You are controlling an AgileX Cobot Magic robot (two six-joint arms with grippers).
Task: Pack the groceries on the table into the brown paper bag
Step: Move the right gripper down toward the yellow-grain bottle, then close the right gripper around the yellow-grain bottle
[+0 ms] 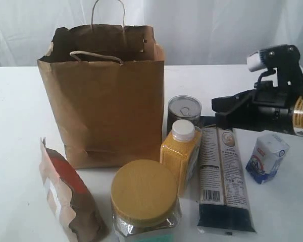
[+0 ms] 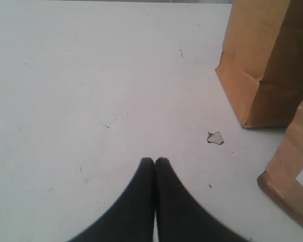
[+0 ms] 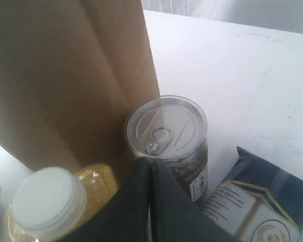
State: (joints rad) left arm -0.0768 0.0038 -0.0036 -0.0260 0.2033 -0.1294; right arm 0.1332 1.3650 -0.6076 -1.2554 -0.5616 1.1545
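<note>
The brown paper bag (image 1: 103, 96) stands upright on the white table (image 1: 20, 116), its mouth open. To its right stand a pull-tab can (image 1: 184, 112), a white-capped yellow bottle (image 1: 181, 151) and a gold-lidded jar (image 1: 144, 199). A dark-blue packet (image 1: 223, 176) lies flat, with a white-blue carton (image 1: 267, 157) beside it. A brown-red pouch (image 1: 68, 199) sits front left. My right gripper (image 1: 215, 107) is shut and empty, hovering just right of the can (image 3: 166, 132); its tips (image 3: 150, 162) hang above the blue packet's far end. My left gripper (image 2: 154, 160) is shut over bare table, left of the bag (image 2: 265, 60).
A small torn scrap (image 2: 215, 137) lies on the table near the bag's base. The pouch's corner (image 2: 293, 171) shows beside the left gripper. White curtain hangs behind the table. The yellow bottle (image 3: 55, 201) and blue packet (image 3: 262, 206) flank the right gripper.
</note>
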